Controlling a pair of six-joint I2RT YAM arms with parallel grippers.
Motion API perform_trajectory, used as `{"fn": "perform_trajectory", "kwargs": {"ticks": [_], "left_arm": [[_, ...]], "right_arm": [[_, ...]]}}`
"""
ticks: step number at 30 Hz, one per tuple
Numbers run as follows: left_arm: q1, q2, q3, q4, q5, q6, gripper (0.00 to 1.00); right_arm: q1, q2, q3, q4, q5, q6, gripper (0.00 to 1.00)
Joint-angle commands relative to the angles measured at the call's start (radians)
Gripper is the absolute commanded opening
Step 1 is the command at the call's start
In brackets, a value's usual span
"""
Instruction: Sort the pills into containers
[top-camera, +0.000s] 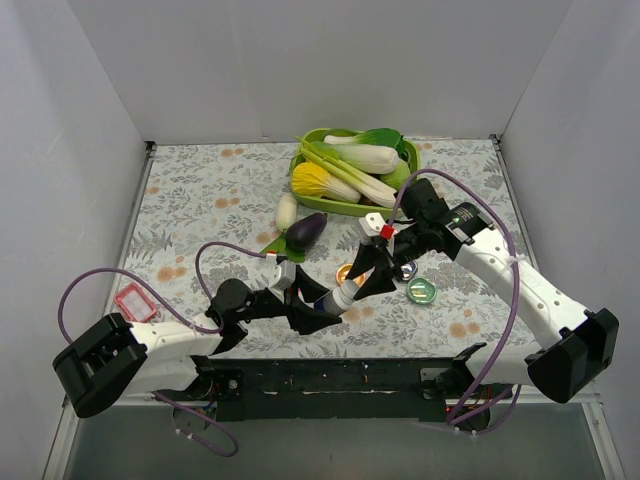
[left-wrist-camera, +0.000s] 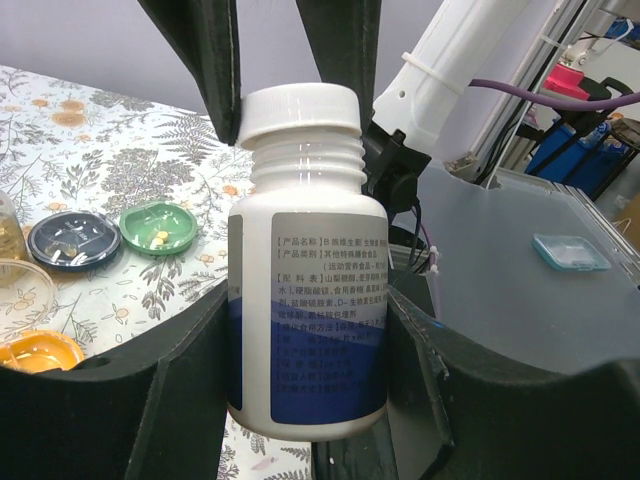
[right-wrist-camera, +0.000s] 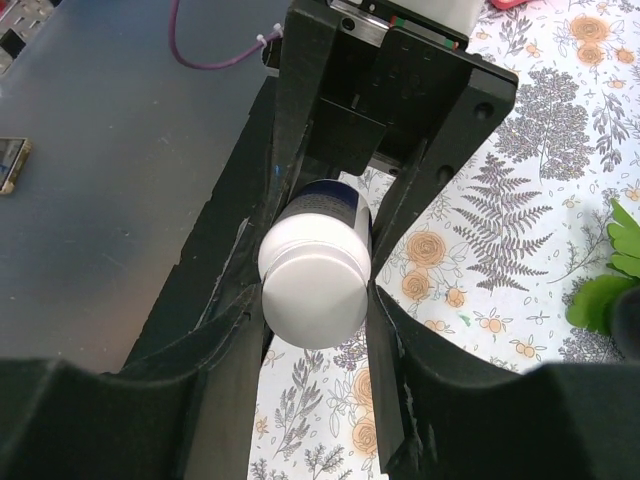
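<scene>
A white pill bottle (left-wrist-camera: 305, 290) with a blue and grey label is held at a slant between my left gripper's (left-wrist-camera: 305, 340) fingers. My right gripper (right-wrist-camera: 315, 290) is shut on the bottle's white cap (right-wrist-camera: 313, 285) from the side; its fingers (left-wrist-camera: 215, 70) flank the cap (left-wrist-camera: 300, 110). In the top view both grippers, left (top-camera: 325, 300) and right (top-camera: 366, 272), meet at the bottle (top-camera: 346, 291) above the table's front middle. The green dish (left-wrist-camera: 158, 226) holds a few small yellow pills. The dark blue dish (left-wrist-camera: 68, 240) and the orange dish (left-wrist-camera: 35, 352) lie beside it. The green dish (top-camera: 422, 291) and orange dish (top-camera: 345, 271) also show from above.
A lime-green tray (top-camera: 410, 152) of vegetables stands at the back. An eggplant (top-camera: 306, 232) and a white radish (top-camera: 286, 210) lie in front of it. A red-framed packet (top-camera: 132, 302) lies at the left. A small teal case (left-wrist-camera: 568, 251) lies on the grey base plate.
</scene>
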Motion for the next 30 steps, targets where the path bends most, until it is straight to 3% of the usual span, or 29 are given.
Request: {"fn": "perform_trajectory", "kwargs": {"ticks": [1,30], "left_arm": [[-0.006,-0.009,0.029,0.037,-0.021,0.003,0.0],[-0.006,-0.075,0.003,0.067,-0.082,-0.003,0.0]], "right_arm": [[0.013,-0.009,0.001,0.017,-0.036,0.008,0.23],[0.021,-0.037,-0.043,0.04,-0.013,0.036,0.27]]}}
